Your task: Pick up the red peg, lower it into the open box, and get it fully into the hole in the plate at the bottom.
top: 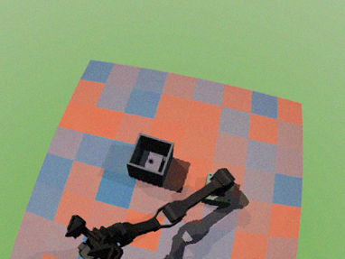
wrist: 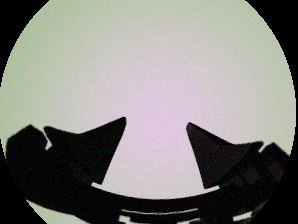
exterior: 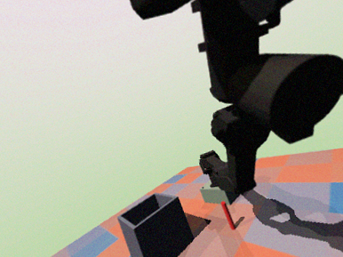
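The red peg (exterior: 228,216) stands roughly upright on the table in the exterior view, to the right of the box; I cannot make it out in the top view. The dark open box (top: 146,176) (exterior: 163,239) stands on the table, its top open. In the top view a light plate (top: 157,157) with a small dark hole lies at its bottom; the plate is hidden by the walls in the exterior view. My gripper (wrist: 157,123) is open, with nothing between the fingers. It is raised high, away from peg and box, and the wrist view shows only pale background beyond it.
The arm's pale green base (top: 208,189) (exterior: 214,195) stands right of the box in the top view. The raised arm crosses above the table toward the lower left there. The table has a patchwork of orange, blue and mauve squares, with shadows of the arm and box.
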{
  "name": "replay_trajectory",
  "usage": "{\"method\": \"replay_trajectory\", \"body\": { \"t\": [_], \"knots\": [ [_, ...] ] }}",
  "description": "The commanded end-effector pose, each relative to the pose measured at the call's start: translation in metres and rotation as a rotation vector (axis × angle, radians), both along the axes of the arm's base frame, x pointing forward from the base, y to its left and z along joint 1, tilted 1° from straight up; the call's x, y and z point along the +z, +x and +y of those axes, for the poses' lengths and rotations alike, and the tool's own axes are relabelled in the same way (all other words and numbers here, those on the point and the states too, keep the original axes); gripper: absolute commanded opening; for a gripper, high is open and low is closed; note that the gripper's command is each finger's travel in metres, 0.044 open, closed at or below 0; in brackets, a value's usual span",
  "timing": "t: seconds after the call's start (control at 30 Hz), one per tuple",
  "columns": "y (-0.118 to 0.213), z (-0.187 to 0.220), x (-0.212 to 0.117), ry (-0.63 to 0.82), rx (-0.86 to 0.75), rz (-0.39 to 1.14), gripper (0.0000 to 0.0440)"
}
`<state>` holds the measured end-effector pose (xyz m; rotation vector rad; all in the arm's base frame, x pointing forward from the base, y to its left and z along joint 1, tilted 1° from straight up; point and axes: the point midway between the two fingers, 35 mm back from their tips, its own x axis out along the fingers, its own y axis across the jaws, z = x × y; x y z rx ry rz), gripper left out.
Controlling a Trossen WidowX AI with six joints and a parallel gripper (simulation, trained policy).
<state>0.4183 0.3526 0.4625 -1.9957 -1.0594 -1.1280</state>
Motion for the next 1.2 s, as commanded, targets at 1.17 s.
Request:
{"method": "replay_trajectory", "body": {
  "t": [1.17],
  "knots": [
    [-0.334,-0.069,0.181,0.647,0.497,-0.395,0.0422]
  ]
}}
